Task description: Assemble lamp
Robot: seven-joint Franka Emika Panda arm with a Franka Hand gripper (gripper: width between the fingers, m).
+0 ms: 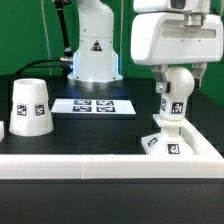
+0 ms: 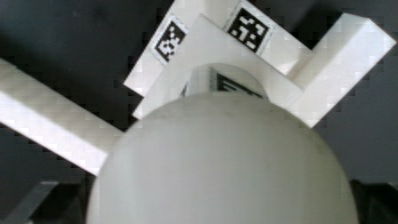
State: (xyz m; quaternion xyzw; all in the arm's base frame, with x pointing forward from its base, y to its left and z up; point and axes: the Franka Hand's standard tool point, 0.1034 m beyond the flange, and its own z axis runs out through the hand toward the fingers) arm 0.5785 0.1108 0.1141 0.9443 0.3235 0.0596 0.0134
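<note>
Nearest to the camera runs a long white rail (image 1: 110, 170), smooth and straight with a boxy section, along the near edge of the black matte tabletop (image 1: 90, 135). In the wrist view such rails (image 2: 45, 110) cross the dark surface as plain white bars.

Behind the rail, on the exterior view's right, lies the lamp's base (image 1: 160, 142). It is a raised, slope-sided piece of white plastic with black-and-white square tags on its side. The bulb (image 1: 173, 102) stands upright on this base; it has a tagged stem and a round ball top. From the wrist view the bulb (image 2: 196, 160) fills the picture as a smooth, pale egg-like dome, and beyond it the base (image 2: 205, 45) shows sharp corners and two tags.

The gripper (image 1: 178, 85) hangs over the bulb with its jaws spread wide. One dark finger is on each side of the ball top, and they do not seem to press it.

On the exterior view's left, well apart from the base, the shade (image 1: 30, 105) rests on the tabletop. It is a large white truncated cone, wider at the bottom, with two tags on its wall. Between them, farther back, the marker board (image 1: 95, 105) lies flat.
</note>
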